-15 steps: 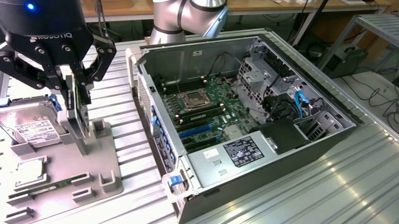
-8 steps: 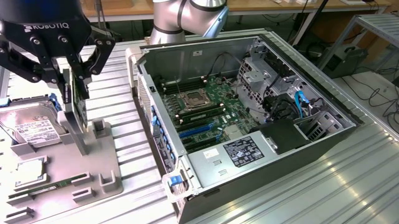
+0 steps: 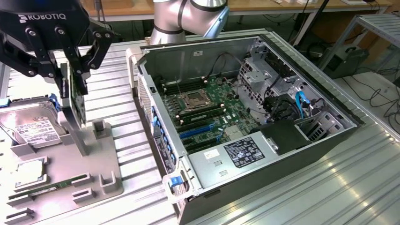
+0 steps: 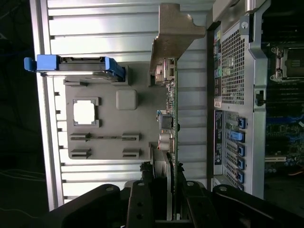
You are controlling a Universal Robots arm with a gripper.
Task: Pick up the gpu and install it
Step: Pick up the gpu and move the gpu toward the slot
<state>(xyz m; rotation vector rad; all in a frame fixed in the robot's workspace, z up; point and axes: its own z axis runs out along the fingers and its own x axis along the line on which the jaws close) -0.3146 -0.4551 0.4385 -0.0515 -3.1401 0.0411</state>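
One thin green gpu circuit card (image 4: 173, 114) with silver end bracket hangs edge-on, clamped in my black tool (image 3: 74, 86) above the grey holder tray (image 3: 93, 159) near the counter (image 3: 350, 178) edge, beside the open computer case (image 3: 281, 187), upright, likely for slotting.

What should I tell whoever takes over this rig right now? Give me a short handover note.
Claw: shut on the gpu.
The gpu: held on edge, bracket end out to the side, over the grey parts tray, on the exterior view's left of the open computer case.
Done: card gripped.
Left: the card is not in the case, and the blue slots on the board stand empty.
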